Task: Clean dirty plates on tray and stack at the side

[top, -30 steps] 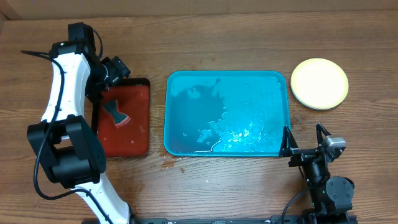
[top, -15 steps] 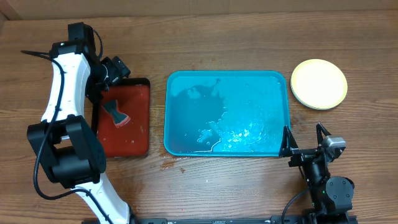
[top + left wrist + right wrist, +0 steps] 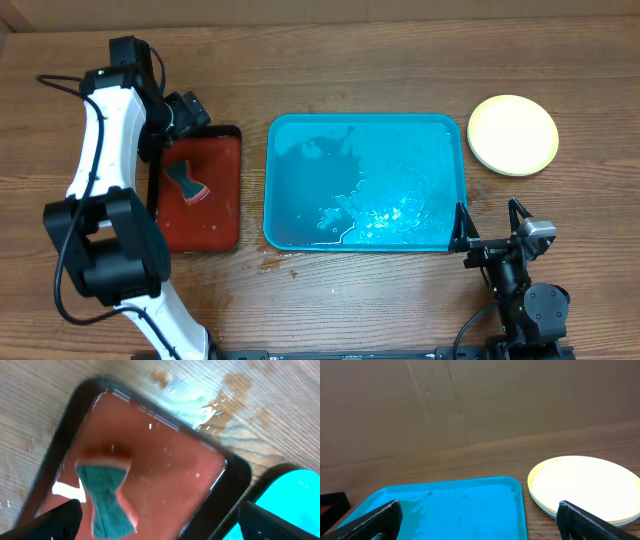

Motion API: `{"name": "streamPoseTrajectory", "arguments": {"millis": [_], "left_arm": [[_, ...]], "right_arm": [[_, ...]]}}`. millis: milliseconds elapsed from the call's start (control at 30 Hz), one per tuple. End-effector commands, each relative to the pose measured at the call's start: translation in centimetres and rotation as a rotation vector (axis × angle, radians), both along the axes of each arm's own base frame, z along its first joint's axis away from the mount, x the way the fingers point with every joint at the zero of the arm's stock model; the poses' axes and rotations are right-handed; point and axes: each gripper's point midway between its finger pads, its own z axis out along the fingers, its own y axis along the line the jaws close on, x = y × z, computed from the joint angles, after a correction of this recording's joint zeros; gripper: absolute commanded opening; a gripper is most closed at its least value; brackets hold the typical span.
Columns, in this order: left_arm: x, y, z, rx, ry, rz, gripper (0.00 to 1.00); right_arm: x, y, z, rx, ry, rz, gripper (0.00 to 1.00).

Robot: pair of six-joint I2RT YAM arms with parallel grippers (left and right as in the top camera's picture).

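Observation:
The blue tray lies in the middle of the table, wet, with no plates on it. It also shows in the right wrist view and as a corner in the left wrist view. The plates sit stacked on the table right of the tray, a pale yellow-green one on top. Those beneath show only as rims. My left gripper is open and empty above the far end of a dark red tray. My right gripper is open and empty at the blue tray's near right corner.
The black-rimmed dark red tray lies left of the blue tray and holds a green sponge, which also shows in the left wrist view. Water spots mark the wood beside it. A cardboard wall stands behind the table.

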Motion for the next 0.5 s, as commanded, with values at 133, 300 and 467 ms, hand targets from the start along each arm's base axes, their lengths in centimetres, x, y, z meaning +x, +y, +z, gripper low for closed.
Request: {"name": "streamPoseTrajectory", "arguments": {"millis": [133,300,467], "left_arm": [[-1.6,-3.3,4.9,0.154,-0.276,-0.354,1.00],[-5.5,-4.0,5.4,0.229,-0.424,-0.425,1.00],[-10.2,-4.5,5.5,0.286,-0.590,-0.416,1.00]], "right_arm": [[0.0,-0.1,-0.1,-0.004,-0.007,-0.006,1.00],[0.0,-0.1,-0.1,-0.004,-0.007,-0.006,1.00],[0.0,-0.1,-0.1,-0.004,-0.007,-0.006,1.00]]}}
